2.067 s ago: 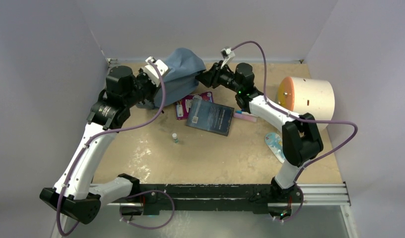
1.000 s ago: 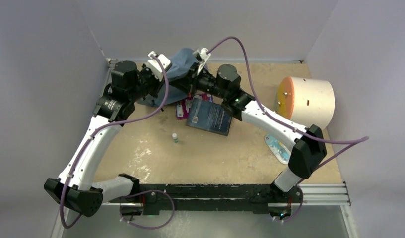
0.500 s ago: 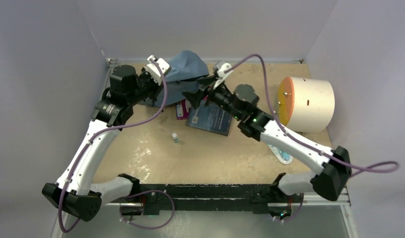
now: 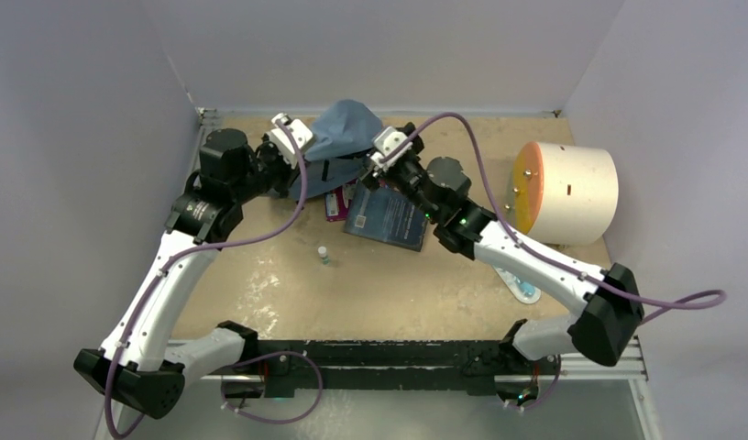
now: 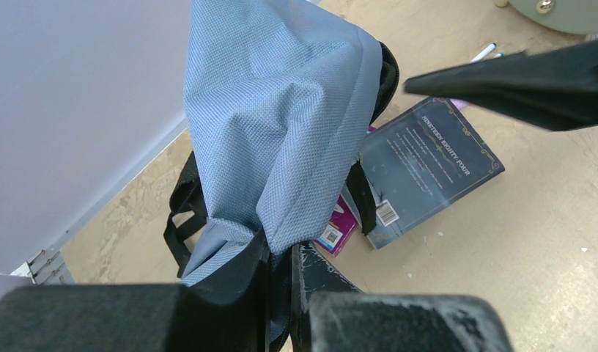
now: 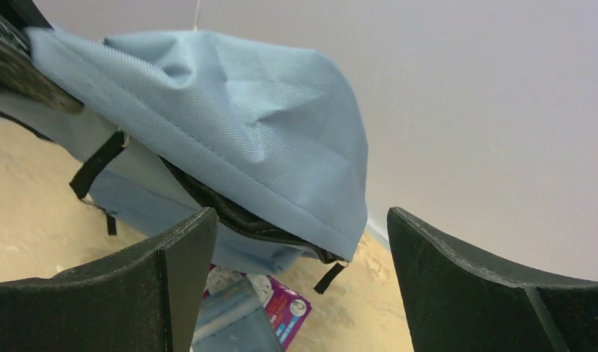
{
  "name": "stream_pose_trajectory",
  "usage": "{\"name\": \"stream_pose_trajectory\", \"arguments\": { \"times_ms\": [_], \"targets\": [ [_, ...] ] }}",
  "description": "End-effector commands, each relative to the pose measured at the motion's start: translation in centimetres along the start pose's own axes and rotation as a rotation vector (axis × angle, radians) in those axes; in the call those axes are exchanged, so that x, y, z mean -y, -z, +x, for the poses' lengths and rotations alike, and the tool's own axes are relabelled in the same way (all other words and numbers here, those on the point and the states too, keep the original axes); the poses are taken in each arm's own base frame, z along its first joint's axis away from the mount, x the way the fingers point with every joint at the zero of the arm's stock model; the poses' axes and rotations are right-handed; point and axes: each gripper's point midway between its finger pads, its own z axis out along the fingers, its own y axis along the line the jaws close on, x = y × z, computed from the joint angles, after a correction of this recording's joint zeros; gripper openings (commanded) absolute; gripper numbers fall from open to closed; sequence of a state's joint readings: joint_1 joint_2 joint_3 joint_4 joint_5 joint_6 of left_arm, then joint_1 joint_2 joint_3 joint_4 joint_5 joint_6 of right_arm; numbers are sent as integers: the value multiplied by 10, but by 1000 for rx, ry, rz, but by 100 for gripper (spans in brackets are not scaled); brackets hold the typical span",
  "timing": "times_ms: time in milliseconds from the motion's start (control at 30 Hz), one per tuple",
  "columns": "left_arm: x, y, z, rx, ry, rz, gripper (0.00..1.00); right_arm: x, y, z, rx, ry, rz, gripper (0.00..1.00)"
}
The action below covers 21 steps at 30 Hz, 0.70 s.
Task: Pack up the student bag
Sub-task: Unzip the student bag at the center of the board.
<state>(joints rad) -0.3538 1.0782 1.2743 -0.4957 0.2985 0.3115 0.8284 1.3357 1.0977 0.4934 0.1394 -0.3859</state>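
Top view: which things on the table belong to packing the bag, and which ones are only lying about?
For the job: bag, pinched by the left gripper; probably to be packed: book, pink packet, pen, small bottle, blue-white packet.

Just lying about, it seems: white cylinder.

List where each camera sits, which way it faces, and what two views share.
Top external: above and behind the bases, looking down on the tan table; both arms show.
Left wrist: on the left arm, facing the soft grey-blue fabric student bag; left gripper shut on its fabric.
Right wrist: on the right arm, well above the table, looking roughly level at the bag's zipper opening; right gripper open.
Shared: both wrist views show the bag.
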Motion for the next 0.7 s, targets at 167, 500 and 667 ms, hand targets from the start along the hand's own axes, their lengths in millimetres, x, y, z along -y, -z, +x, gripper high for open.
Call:
{"name": "stream_pose_trajectory", "arguments": {
  "times_ms": [167,500,667],
  "targets": [
    [2,12,-32,119,-64,20,0,-1,-24,-34,97,171,-62,88],
    [3,10,-35,124,-72,33,0,4,-35,-32,85,199,-32,75],
    [3,9,-37,128,-72,37,0,6,-42,-29,73,203,-15,55]
  ]
}}
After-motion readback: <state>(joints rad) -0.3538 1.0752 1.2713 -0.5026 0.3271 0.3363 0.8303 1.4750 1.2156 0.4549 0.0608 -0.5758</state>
